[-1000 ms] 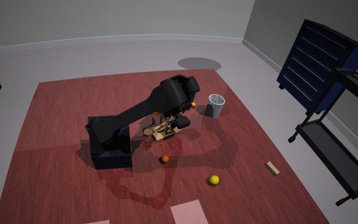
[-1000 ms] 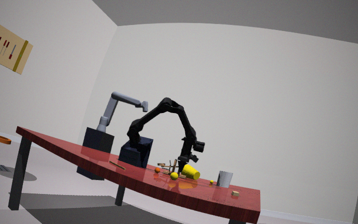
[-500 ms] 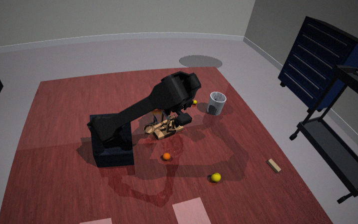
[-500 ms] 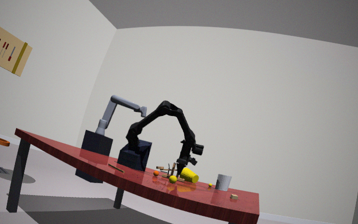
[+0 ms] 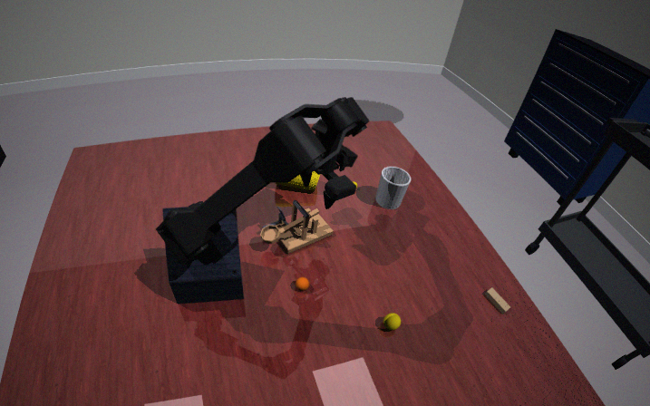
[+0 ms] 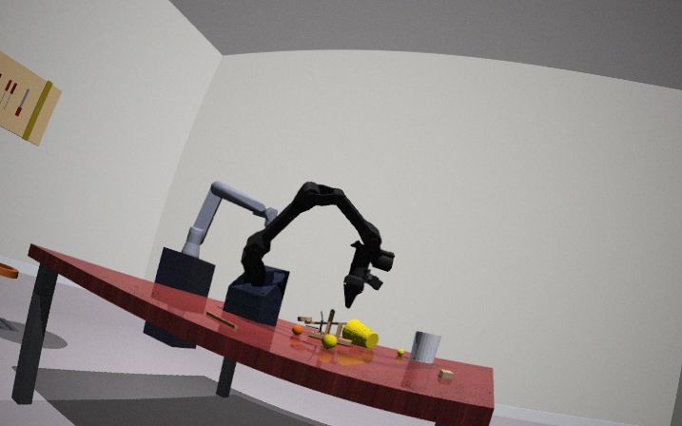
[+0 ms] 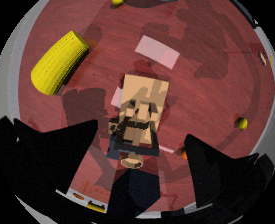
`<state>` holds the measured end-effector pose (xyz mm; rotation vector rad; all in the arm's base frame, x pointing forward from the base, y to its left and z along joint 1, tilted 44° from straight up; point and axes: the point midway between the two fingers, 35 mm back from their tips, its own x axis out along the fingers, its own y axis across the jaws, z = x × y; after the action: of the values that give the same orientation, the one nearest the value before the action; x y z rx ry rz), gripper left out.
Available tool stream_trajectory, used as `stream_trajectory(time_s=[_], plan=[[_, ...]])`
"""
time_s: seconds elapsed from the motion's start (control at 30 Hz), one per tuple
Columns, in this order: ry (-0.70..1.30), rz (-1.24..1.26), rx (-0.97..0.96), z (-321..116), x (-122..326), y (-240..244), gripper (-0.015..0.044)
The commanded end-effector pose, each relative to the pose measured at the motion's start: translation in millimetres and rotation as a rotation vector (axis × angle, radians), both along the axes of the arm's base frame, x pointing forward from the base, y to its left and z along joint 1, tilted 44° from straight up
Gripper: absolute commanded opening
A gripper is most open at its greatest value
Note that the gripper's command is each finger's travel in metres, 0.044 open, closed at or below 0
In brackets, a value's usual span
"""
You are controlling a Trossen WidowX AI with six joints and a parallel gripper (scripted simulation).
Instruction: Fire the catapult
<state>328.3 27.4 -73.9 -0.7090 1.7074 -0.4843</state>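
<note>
My gripper is open and empty, above the wooden catapult. The catapult's cup is low on the arm-base side and looks empty. The white mug stands upright beyond the catapult's far end. A small yellow ball lies near the mug. An orange ball lies beside the catapult. A larger yellow-green ball lies farther out on that side.
A yellow cup lies on its side beside the catapult. A small wooden block lies near the table edge. A thin stick lies on the table in the exterior view. The dark base block carries my arm.
</note>
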Motion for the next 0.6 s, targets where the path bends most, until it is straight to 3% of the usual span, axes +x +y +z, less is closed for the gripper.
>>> stream_trajectory(time_s=[0.0, 0.07, 0.1, 0.27, 0.57], plan=[[-0.04, 0.015, 0.02, 30.7, 12.4, 33.9, 0.044], [-0.044, 0.015, 0.022, 38.9, 13.4, 41.3, 0.044], [-0.014, 0.007, 0.006, 19.1, 6.2, 19.5, 0.0414], [-0.068, -0.043, 0.015, 37.9, -5.5, -36.0, 0.03], [-0.179, -0.16, -0.023, 67.6, -72.7, -136.5, 0.03]])
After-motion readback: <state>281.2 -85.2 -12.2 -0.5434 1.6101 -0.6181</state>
